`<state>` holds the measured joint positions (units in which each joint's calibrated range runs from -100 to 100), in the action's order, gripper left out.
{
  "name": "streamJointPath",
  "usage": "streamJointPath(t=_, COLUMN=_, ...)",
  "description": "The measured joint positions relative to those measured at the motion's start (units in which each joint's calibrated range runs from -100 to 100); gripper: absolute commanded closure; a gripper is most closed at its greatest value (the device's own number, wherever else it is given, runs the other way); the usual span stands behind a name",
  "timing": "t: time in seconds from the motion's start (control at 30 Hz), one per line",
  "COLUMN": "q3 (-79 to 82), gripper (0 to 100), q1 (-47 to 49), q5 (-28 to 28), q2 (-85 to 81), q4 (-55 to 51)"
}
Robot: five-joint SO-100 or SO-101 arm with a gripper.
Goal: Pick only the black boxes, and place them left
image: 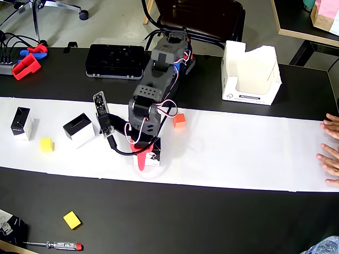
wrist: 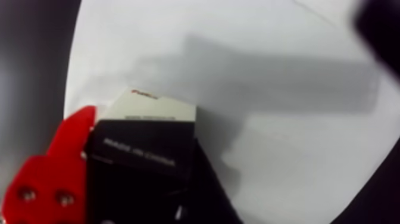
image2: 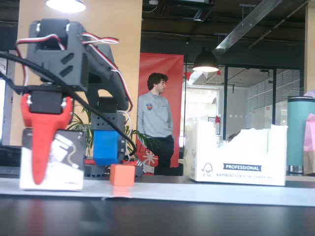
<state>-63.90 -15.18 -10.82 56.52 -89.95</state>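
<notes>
Shared office or maker space, seen from my remote station.

I see rolling office chairs [image: 47, 8] beyond the worktop's far edge, glass partitions [image2: 256, 113] and hanging lamps [image2: 205, 63] behind, a man [image2: 155, 123] standing, a screwdriver [image: 53, 245] by the near-left corner.

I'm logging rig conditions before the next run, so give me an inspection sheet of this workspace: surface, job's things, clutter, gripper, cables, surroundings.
Surface: black table with a white paper strip across it.
Job's things: three black boxes; two at the overhead view's left, far-left box and second box; third box at the gripper.
Clutter: orange cube, two yellow cubes, screwdriver, napkin carton, black device case.
Gripper: gripper with its red finger against the third box; closure unclear.
Cables: red-and-white wires on the arm.
Surroundings: someone's hands at the right edge; a man standing behind.
</notes>
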Motion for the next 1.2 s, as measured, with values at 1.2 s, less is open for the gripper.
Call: streamJointPath(t=1.2, q3=27.54, gripper=75, q1=8.31, q5=-33.6, q2=-47.99, q4=-2.53)
